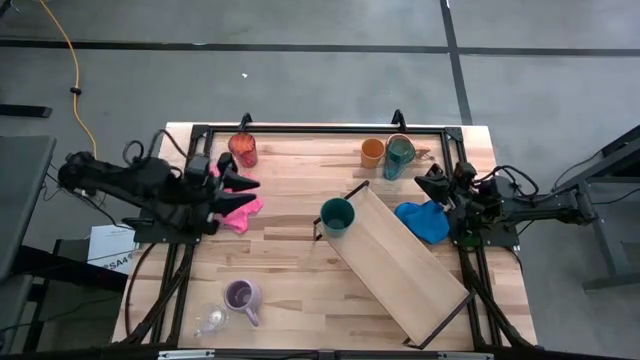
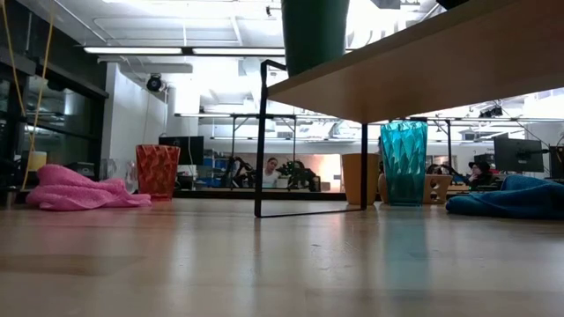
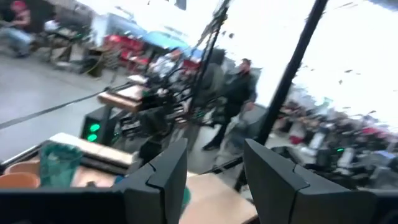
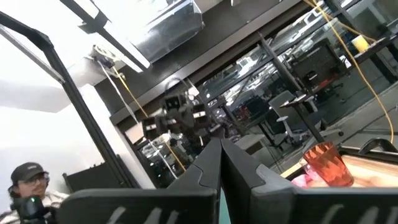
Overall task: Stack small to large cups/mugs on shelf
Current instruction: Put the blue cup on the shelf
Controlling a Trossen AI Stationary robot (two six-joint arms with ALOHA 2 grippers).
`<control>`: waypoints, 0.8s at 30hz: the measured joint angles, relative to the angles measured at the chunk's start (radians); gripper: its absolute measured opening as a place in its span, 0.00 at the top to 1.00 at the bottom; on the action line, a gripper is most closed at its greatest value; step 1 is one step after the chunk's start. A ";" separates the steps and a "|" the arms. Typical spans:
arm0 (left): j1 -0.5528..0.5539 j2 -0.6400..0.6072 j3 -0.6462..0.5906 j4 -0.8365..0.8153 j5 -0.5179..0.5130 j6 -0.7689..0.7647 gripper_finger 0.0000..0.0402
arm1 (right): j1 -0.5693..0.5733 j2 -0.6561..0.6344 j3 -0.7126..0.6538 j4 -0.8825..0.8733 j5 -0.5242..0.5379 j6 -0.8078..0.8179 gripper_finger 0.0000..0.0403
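My left end effector (image 1: 248,184) hangs empty, parted, well clear of the shelf (image 1: 400,268), where the green cup (image 1: 337,216) starts the row; right end effector (image 1: 428,182) closed.

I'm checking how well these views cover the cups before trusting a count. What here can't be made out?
- Green cup on the shelf: low view's top edge cuts off its upper part.
- Purple mug and clear glass: seen only in the high view, too small to tell what they hold.
- Orange mug: low view, partly behind the shelf leg and the teal tumbler.
- Left wrist view: blurred, so the table's things are hard to name.
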 joint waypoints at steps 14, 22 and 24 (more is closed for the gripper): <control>0.000 -0.185 -0.048 -0.116 -0.006 -0.117 0.65 | 0.002 0.033 0.132 -0.247 0.070 -0.103 1.00; 0.000 -0.119 -0.048 -0.099 -0.008 -0.062 0.66 | 0.002 0.208 0.584 -0.777 0.071 -0.326 1.00; 0.000 -0.097 -0.048 -0.083 -0.018 -0.007 0.70 | 0.002 0.245 0.668 -0.843 0.070 -0.361 1.00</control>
